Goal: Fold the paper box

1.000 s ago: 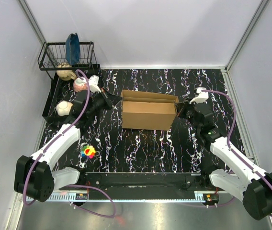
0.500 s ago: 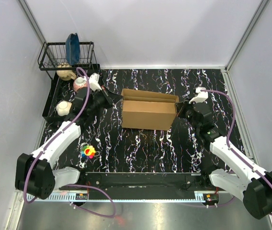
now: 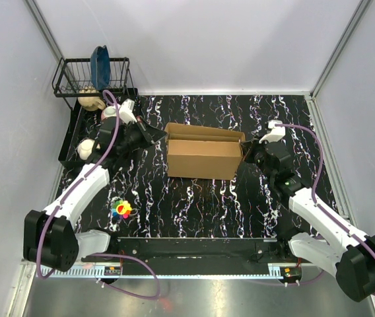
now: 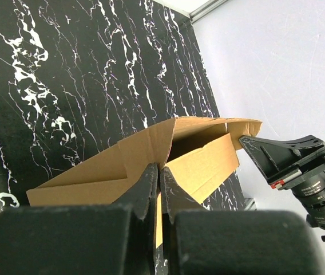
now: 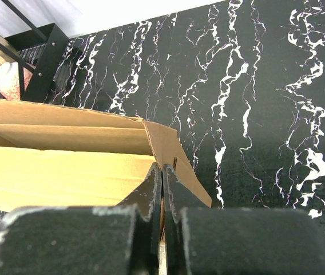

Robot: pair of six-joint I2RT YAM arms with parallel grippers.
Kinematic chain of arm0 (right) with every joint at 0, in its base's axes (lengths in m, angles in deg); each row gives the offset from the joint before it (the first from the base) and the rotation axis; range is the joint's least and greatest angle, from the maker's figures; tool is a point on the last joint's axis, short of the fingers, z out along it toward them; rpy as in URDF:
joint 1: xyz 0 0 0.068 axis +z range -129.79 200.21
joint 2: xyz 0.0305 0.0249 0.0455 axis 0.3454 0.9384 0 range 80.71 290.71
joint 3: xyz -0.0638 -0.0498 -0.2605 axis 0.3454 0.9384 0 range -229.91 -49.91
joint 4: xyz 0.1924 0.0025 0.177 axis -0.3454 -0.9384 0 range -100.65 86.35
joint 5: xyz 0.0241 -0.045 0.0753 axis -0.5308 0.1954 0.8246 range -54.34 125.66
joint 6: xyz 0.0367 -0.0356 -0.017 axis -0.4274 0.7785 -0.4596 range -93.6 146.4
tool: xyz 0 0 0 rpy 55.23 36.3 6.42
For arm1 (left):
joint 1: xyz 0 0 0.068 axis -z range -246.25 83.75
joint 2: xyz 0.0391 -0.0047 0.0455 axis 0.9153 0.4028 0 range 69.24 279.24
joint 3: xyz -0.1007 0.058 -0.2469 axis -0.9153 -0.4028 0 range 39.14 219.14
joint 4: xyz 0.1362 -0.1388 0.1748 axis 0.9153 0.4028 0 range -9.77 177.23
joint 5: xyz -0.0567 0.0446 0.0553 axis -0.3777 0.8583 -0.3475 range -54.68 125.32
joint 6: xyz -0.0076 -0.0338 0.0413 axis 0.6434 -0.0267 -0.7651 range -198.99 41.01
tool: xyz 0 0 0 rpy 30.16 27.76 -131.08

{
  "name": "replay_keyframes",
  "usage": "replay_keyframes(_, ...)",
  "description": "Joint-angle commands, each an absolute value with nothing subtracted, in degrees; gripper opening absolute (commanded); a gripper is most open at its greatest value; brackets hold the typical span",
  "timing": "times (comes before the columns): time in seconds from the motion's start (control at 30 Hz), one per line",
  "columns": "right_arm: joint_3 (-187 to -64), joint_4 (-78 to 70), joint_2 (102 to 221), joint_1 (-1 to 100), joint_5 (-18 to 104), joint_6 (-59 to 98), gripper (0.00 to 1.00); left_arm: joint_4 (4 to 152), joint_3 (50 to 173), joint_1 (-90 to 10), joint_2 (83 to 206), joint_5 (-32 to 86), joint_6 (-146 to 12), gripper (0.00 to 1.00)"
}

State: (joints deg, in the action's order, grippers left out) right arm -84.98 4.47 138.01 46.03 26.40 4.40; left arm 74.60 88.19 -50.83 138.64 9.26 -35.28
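Note:
The paper box [image 3: 204, 157] is brown cardboard, standing in the middle of the black marbled table with its top open. My left gripper [image 3: 162, 135] is shut on the box's left end wall. In the left wrist view its fingertips [image 4: 159, 172] pinch the cardboard edge, with the box's inside [image 4: 202, 163] beyond them. My right gripper [image 3: 246, 150] is shut on the right end flap. In the right wrist view the gripper [image 5: 162, 171] closes on that flap [image 5: 171, 150], and the long front wall [image 5: 54, 175] runs off to the left.
A black wire rack [image 3: 68, 74] with a blue plate [image 3: 100, 65] stands at the back left. Bowls [image 3: 86, 149] sit on a black tray [image 3: 65, 145] below it. A small colourful toy [image 3: 122, 209] lies front left. White walls close in the table's sides.
My left arm has shifted slightly back and to the left, and the box's left end has moved a little left with it. The right arm has barely moved.

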Motion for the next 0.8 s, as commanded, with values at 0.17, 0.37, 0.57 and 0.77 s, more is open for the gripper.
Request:
replay_keyframes(0.17, -83.1, -8.1, 140.7, 47.5, 27.7, 5.7, 0.0, 68.5, 90.6, -51.2, 139.2, 1.7, -27.5, 0.01)
replay_keyframes(0.37, -83.3, -8.0, 140.9, 47.7, 27.6, 5.6, 0.0, 66.8, 89.4, -50.8, 139.0, 0.8, -25.8, 0.01)
replay_keyframes(0.57, -83.4, -8.1, 141.3, 48.0, 27.3, 5.7, 0.0, 66.9, 87.9, -49.9, 138.7, 0.9, -25.8, 0.01)
replay_keyframes(0.77, -83.7, -8.4, 141.5, 48.4, 26.8, 5.7, 0.0, 67.0, 86.4, -48.3, 138.8, 1.4, -26.4, 0.01)
